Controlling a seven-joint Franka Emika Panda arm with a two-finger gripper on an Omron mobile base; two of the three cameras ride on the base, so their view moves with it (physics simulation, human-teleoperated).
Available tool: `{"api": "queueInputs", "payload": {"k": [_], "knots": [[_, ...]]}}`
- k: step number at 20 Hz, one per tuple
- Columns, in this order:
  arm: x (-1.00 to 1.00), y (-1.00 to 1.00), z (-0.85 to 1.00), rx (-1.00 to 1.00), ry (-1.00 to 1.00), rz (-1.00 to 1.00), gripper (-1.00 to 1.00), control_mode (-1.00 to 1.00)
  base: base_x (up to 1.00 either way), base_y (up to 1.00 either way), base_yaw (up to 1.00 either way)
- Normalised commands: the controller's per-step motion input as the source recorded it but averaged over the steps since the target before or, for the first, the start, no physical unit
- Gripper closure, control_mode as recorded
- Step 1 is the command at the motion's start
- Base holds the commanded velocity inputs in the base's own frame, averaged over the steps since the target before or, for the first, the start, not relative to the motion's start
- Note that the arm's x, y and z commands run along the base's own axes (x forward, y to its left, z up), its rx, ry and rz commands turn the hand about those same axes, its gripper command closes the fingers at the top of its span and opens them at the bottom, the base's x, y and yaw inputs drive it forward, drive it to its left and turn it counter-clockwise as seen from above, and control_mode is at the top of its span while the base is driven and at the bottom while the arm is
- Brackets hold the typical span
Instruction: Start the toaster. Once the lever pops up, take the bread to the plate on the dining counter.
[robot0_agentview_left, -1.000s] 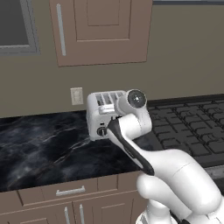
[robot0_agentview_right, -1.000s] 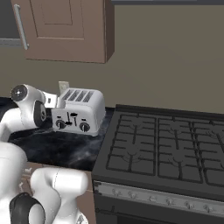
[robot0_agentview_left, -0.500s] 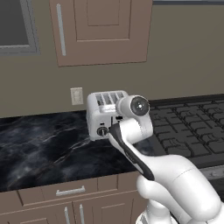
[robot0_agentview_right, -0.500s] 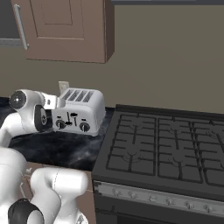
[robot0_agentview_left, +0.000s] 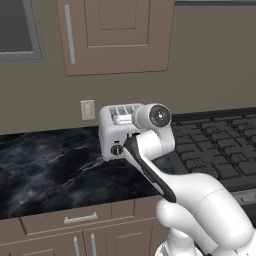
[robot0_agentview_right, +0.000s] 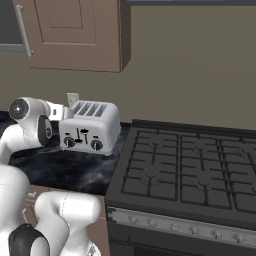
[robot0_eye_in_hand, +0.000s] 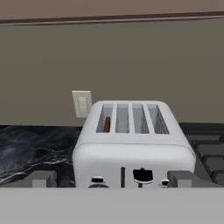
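A simulated kitchen: a taupe wall with brown cabinets (robot0_agentview_left: 117, 35) above, a black marble-veined desk (robot0_agentview_left: 50, 170) below, and a black gas stove (robot0_agentview_right: 195, 175) to the right of it. The toaster (robot0_agentview_right: 90, 127) stands on the desk just beside the stove, in front of a wall switch (robot0_eye_in_hand: 82, 103).

The task looks barely begun. The left lever on the toaster's front appears pressed, so waiting for the pop and carrying the slice away are left to do. The plate's whereabouts cannot be told from here.

The hand (robot0_eye_in_hand: 111, 178) sits level with the toaster's front face and near it, facing it squarely, its jaws spread wide and holding nothing; the dark fingertips (robot0_eye_in_hand: 41, 178) flank the control panel without touching it. The bread (robot0_eye_in_hand: 106, 124) sits sunk in the leftmost slot in the hand view, above and beyond the hand.
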Motion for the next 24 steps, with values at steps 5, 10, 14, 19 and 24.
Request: {"api": "queueInputs", "payload": {"k": [5,10,14,19,24], "knots": [[0.06,0.08,0.00,0.00,0.00,0.00,-1.00,-1.00,0.00,0.00,0.00],[0.10,0.04,0.00,0.00,0.00,0.00,-1.00,-1.00,0.00,0.00,0.00],[0.13,0.08,0.00,0.00,0.00,0.00,-1.00,-1.00,0.00,0.00,0.00],[0.15,0.06,0.00,0.00,0.00,0.00,-1.00,-1.00,0.00,0.00,0.00],[0.17,0.11,0.00,0.00,0.03,0.00,-1.00,-1.00,0.00,0.00,0.00]]}}
